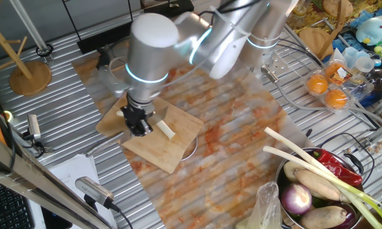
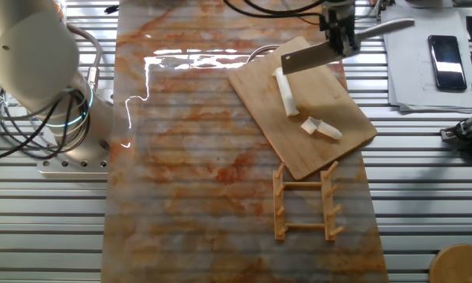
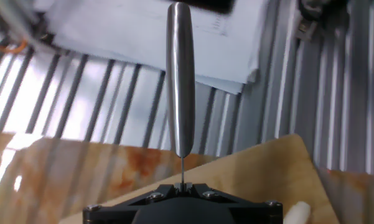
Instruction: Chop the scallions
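Note:
The scallions lie on the bamboo cutting board (image 2: 342,106): one longer cream-white stalk (image 2: 285,92) and two short chunks (image 2: 321,127) beside it. In one fixed view the stalk (image 1: 166,129) lies just right of my gripper (image 1: 138,122). My gripper (image 2: 339,33) is shut on a cleaver at the joint of blade and handle. The blade (image 2: 306,56) hangs over the far end of the stalk, above the board. In the hand view the steel handle (image 3: 180,81) points away from my gripper (image 3: 182,185), with the board (image 3: 261,168) below and a scallion end (image 3: 297,213) at the lower right.
A wooden rack (image 2: 305,200) lies next to the board. A phone (image 2: 446,51) rests on papers beyond the board. A bowl (image 1: 291,170) of vegetables with long green-leafed stalks (image 1: 318,166) stands at the right, oranges (image 1: 327,89) behind it. A wooden stand (image 1: 27,71) is at the left.

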Controlling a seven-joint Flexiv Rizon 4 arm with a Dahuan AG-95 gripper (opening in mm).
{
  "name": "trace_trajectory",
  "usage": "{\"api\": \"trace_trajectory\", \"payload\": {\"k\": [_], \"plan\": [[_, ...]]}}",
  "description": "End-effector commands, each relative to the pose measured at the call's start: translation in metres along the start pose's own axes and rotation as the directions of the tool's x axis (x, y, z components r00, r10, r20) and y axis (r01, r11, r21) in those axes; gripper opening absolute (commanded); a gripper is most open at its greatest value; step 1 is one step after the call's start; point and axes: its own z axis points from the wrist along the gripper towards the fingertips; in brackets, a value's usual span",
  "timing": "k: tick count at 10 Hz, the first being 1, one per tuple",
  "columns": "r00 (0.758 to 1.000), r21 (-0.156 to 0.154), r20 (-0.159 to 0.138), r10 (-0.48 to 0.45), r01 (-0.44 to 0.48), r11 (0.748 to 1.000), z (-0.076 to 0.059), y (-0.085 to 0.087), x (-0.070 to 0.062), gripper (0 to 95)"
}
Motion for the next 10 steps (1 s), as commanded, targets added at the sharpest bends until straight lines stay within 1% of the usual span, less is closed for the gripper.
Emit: {"api": "trace_trajectory", "payload": {"k": [1,2,3,4,5,6,7,8,10], "plan": [[0.997,0.036,-0.054,0.061,-0.059,0.998,-0.009,-0.016,-0.001,0.0],[0.995,0.067,-0.062,0.080,-0.076,0.995,-0.008,-0.025,-0.002,0.0],[0.992,0.076,-0.071,0.103,-0.097,0.992,-0.006,-0.030,-0.004,0.0],[0.987,0.088,-0.073,0.140,-0.133,0.987,-0.002,-0.033,-0.005,0.0],[0.981,0.097,-0.074,0.182,-0.175,0.980,-0.001,-0.035,-0.007,0.0],[0.975,0.100,-0.072,0.210,-0.202,0.974,-0.002,-0.039,-0.007,0.0],[0.968,0.104,-0.077,0.240,-0.231,0.967,-0.005,-0.047,-0.006,0.0],[0.964,0.108,-0.077,0.253,-0.244,0.964,-0.007,-0.053,-0.004,0.0],[0.952,0.112,-0.081,0.294,-0.285,0.952,-0.007,-0.071,0.005,0.0]]}}
